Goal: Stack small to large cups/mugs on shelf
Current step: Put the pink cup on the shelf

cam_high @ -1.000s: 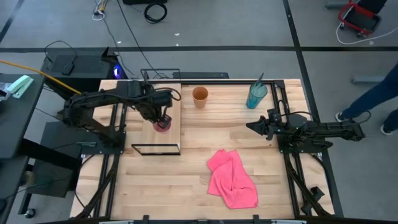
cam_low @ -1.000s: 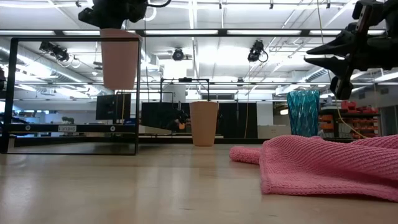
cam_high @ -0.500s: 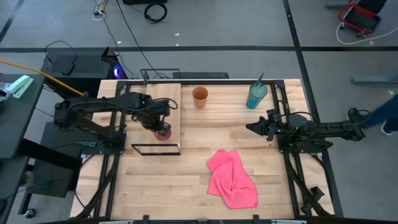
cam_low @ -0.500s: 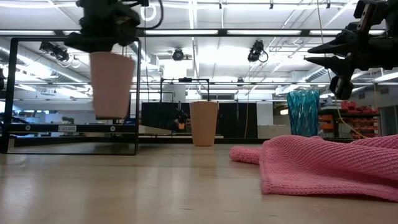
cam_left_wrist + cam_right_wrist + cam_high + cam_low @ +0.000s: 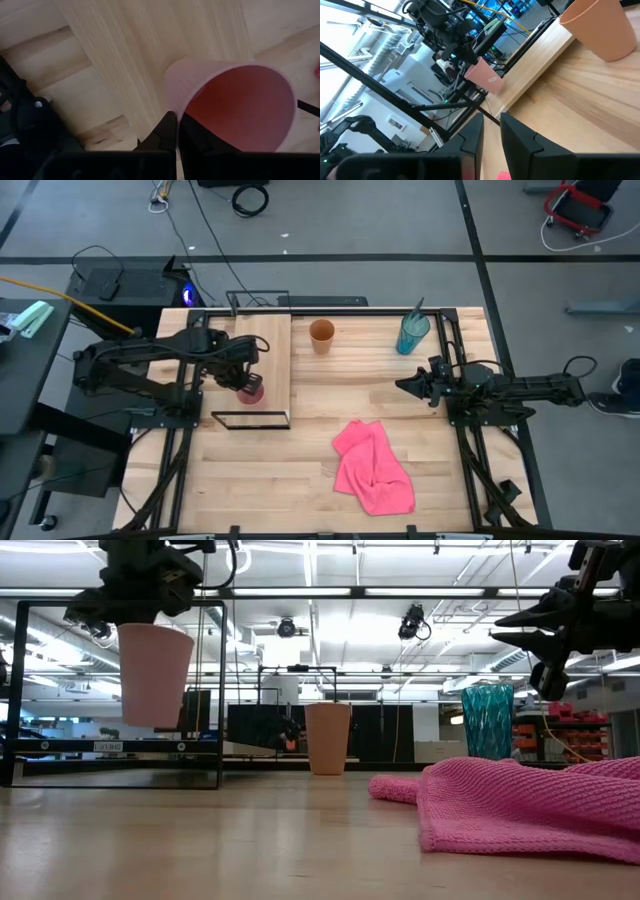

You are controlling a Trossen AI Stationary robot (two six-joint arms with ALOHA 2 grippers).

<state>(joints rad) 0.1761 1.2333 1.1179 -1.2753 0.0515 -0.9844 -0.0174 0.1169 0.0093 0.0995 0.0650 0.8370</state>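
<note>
Slatted wooden tabletop [image 5: 320, 480], open workshop floor behind it with ceiling strip lights in the low view. Your left gripper [image 5: 238, 376] pinches the pink cup [image 5: 251, 390] by its rim, one finger inside and one outside as the left wrist view shows; the cup [image 5: 153, 673] hangs upright in the air, mouth up, its base clear of the plank, over the near-left part of the shelf [image 5: 275, 340]. Outward from there: black frame [image 5: 250, 420] around the plank, then the orange cup [image 5: 322, 335] standing just beside the shelf's right edge at the far side of the table, then the teal tumbler [image 5: 412, 333] well apart to the right, and the pink cloth [image 5: 373, 468] crumpled near the front. Your right gripper [image 5: 404, 384] waits high over the table's right half, fingers slightly apart and holding nothing, pointing toward the shelf. Step in hand, as I judge it: placing the smallest cup on the shelf, first of three. Next move calls for lowering the cup straight until the base sits flat on the plank, inside the frame rail, then parting the fingers without tipping the rim.
</note>
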